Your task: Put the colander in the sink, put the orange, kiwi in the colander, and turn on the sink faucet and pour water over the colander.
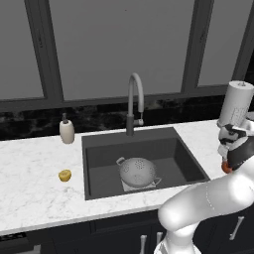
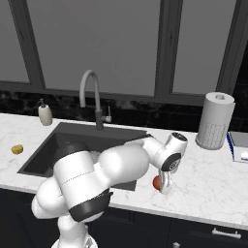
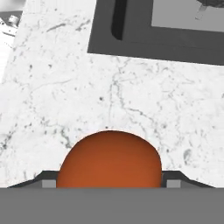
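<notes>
On the left stretch of the bench (image 1: 30,168), the kiwi (image 1: 64,175) lies alone about midway between the front and back edges, a short way from the sink (image 1: 94,163). The colander (image 1: 138,172) already sits on the sink's floor, toward the front wall. To the right of the sink, near the bench's front edge, the tool (image 2: 162,186) points down over the orange (image 2: 156,182).

The coming move turns on this: the orange lies directly between the tool's two fingers, one tip showing at each side of it in the hand view (image 3: 110,159), with the bench beneath. The jaws stand fairly wide around the round fruit; whether the pads already touch it I cannot tell. From there the colander lies to the left, across the sink's right rim.

The hand view shows the fruit centred in the tool, which the base views cannot. The left base view shows the colander whole; in the right base view the arm hides most of it.
</notes>
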